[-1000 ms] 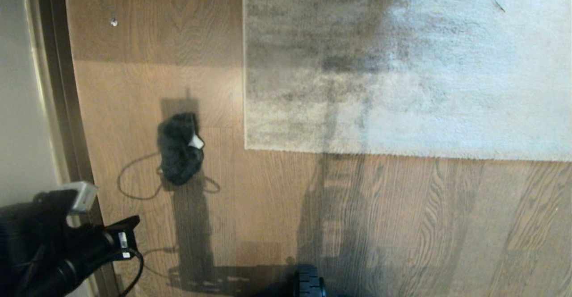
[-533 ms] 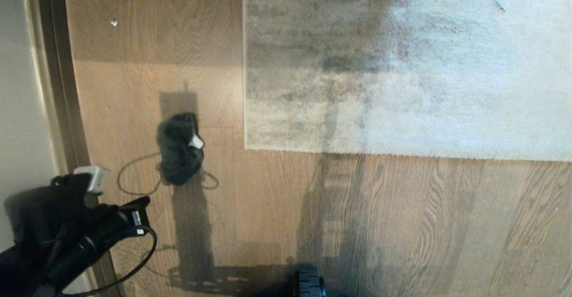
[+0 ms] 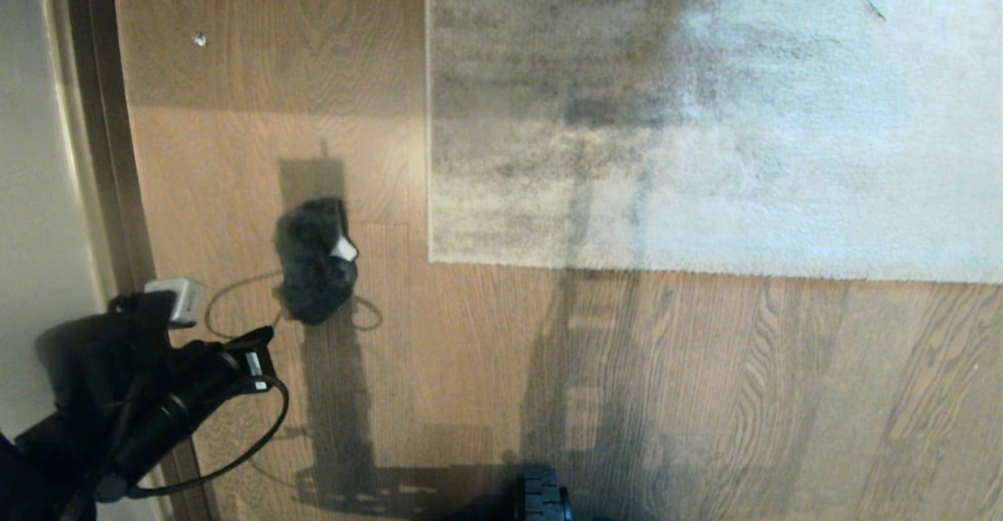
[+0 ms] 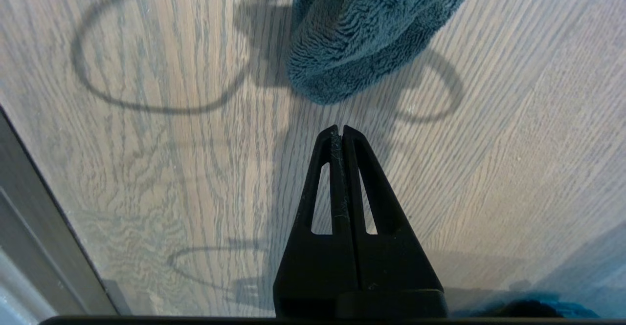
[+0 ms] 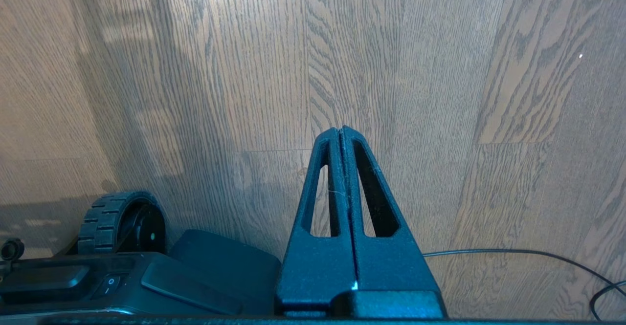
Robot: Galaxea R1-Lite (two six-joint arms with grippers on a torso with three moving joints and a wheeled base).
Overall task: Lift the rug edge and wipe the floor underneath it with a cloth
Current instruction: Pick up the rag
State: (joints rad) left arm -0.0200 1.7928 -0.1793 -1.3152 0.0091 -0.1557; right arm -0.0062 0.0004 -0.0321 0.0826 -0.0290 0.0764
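Rug edge (image 3: 627, 266) lies flat on the floor (image 3: 705, 396), well ahead and to the right of our left gripper (image 4: 340, 128); its corner sits just right of the cloth (image 3: 313, 262). We see the cloth crumpled on the bare planks a short way beyond the left gripper's tips, apart from them, with a small white tag showing. Our left gripper is clenched with nothing between its fingers (image 4: 359, 168), and its arm (image 3: 141, 380) reaches in from the near left beside the dark skirting strip (image 3: 102, 153) and pale wall (image 3: 31, 192). Our right gripper (image 5: 341, 129) is likewise clenched and empty, hanging over bare planks near the base wheel (image 5: 122, 220) and a thin black cable (image 5: 538, 256). Long shadows cross the floor and the rug.
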